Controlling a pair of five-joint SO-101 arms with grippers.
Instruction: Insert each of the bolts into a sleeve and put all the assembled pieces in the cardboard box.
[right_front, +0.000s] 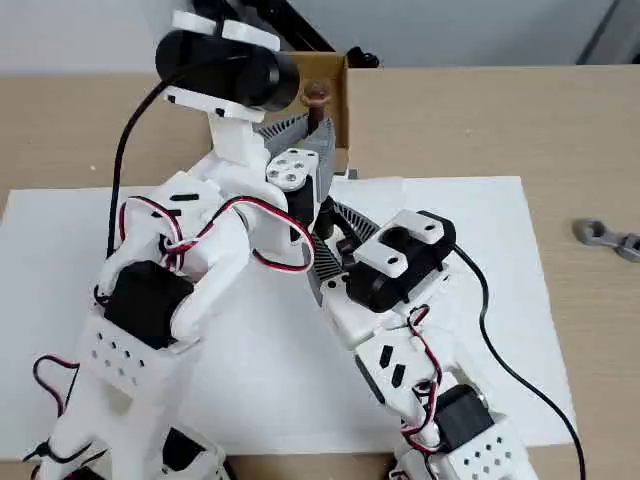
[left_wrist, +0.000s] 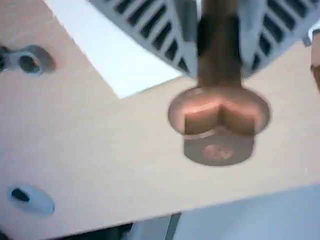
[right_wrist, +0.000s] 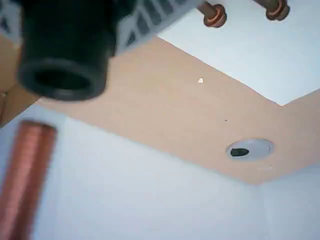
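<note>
Held, not yet joined.
My left end effector gripped a copper bolt, the right end effector a black sleeve, near the cardboard box; two loose bolts lay on paper.

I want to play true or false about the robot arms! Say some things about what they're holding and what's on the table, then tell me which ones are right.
1. The left jaws hold a copper bolt. True.
2. The right jaws hold a yellow ball. False: they hold a black sleeve.
3. A wrench lies on the bare table, off the white sheet. True.
4. The copper bolt is already pushed into the black sleeve. False: the sleeve's open end looks empty, and the bolt is in the left jaws.
</note>
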